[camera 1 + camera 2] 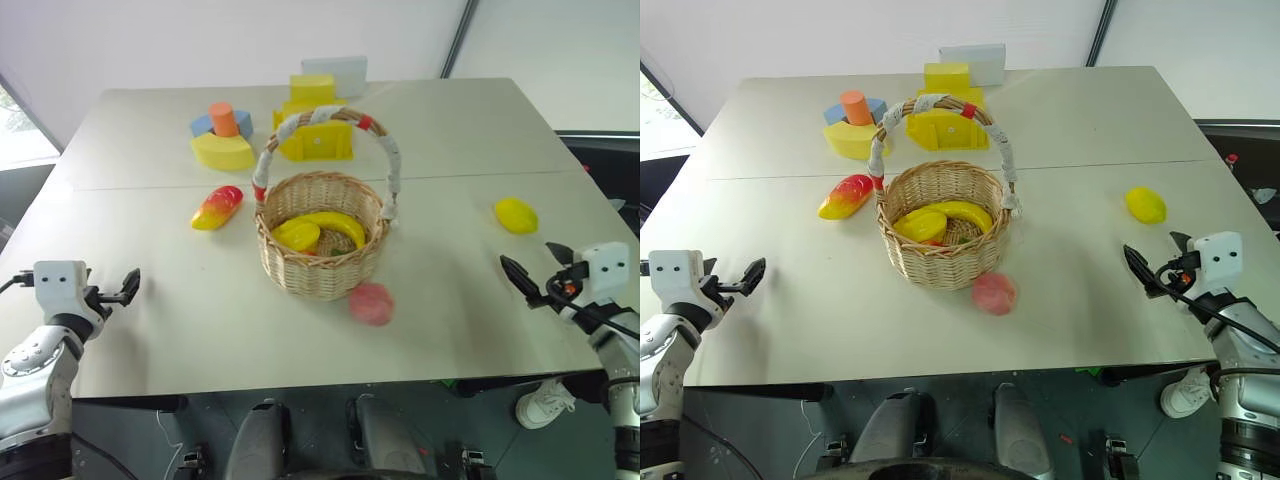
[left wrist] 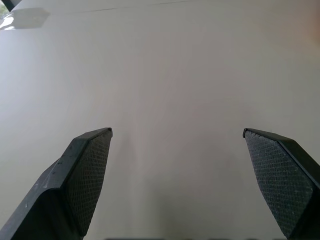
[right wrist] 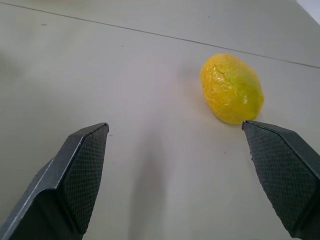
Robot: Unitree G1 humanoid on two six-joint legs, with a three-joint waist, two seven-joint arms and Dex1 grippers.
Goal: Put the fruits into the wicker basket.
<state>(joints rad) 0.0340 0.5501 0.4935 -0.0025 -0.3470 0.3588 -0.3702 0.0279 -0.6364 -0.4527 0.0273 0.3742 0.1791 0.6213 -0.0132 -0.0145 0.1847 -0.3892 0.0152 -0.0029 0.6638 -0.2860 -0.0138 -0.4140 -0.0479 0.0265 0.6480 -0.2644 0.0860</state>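
Woven wicker basket – matt table, pebbly glossy lemon.

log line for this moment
basket: banana inside | table: mango, peach, lemon | left gripper open | right gripper open

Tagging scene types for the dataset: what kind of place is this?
Likely a robot test lab rather than a home: a plain pale table against bare white walls, set with staged props: toy fruit around a wicker basket and foam blocks.
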